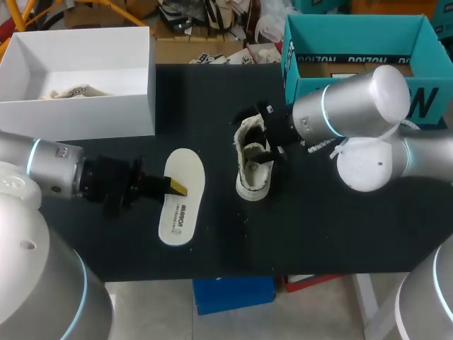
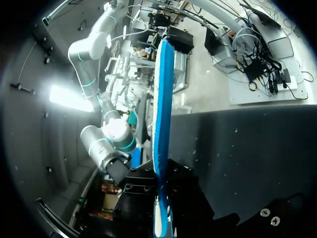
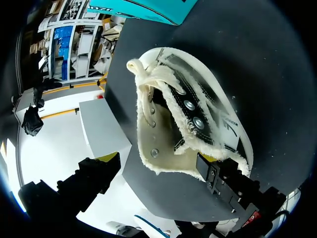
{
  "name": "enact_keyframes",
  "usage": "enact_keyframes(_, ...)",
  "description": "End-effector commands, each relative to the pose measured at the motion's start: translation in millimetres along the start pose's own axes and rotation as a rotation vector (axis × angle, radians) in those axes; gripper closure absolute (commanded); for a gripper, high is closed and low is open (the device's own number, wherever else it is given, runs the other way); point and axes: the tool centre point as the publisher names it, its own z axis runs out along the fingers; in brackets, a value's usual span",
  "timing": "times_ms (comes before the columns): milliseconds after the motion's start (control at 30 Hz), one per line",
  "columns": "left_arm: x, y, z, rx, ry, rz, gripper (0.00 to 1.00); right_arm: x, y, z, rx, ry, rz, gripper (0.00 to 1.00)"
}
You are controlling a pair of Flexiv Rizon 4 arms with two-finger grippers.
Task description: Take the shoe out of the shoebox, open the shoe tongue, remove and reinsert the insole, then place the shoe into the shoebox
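Shoe [image 1: 251, 166], cream with fleecy trim: we find it out of the white shoebox [image 1: 106, 106], on the black table [image 1: 318, 227] near the middle. Its upper is spread wide in the right wrist view [image 3: 168, 119].

Insole [image 1: 182, 205], white on top, blue beneath: it is out of the shoe, to its left and apart from it. We hold it up off the table.

Left gripper [image 1: 173, 188]: our fingers are clamped on one edge of the insole. The left wrist view shows it edge-on [image 2: 161, 99] between them.

Right gripper [image 3: 159, 159]: our fingers stand wide apart around the shoe's opening. One is against the fleece edge; the other shows a gap to the shoe.

Shoebox: far left corner, some pale material inside.

Teal box [image 1: 357, 27]: far right, beyond the shoe.
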Motion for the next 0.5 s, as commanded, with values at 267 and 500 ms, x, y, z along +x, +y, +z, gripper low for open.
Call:
enact_keyframes(267,-0.7,-1,0,-0.001,0.004,0.001,1.0,-8.0,8.8,14,-0.413,0.003,0.003,0.15)
enact_keyframes(500,-0.7,-1,0,-0.001,0.004,0.001,1.0,-11.2,15.9,14,-0.433,0.01,0.012,0.55)
